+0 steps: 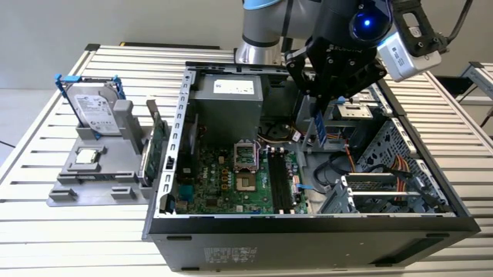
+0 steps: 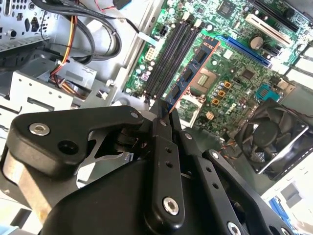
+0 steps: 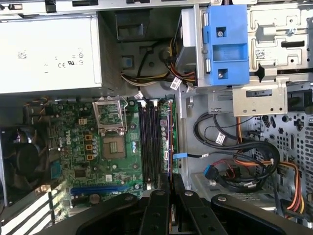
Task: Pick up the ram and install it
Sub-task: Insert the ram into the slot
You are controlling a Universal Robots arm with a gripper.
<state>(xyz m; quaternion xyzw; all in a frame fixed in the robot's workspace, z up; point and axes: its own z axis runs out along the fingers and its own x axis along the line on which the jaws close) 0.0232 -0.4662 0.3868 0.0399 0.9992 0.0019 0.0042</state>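
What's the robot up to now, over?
Pincer shut on ram. Ram above open case, near the memory slots, not seated. Cables lie beside slots, not across them.

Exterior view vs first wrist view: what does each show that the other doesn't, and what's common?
Exterior view: the hard drive in its blue caddy on the grey fixture, the expansion card standing beside the case, and the slatted table. First wrist view: the blue drive bracket and the case fan. Both: the gripper shut on the ram over the motherboard, the memory slots, and the power supply.
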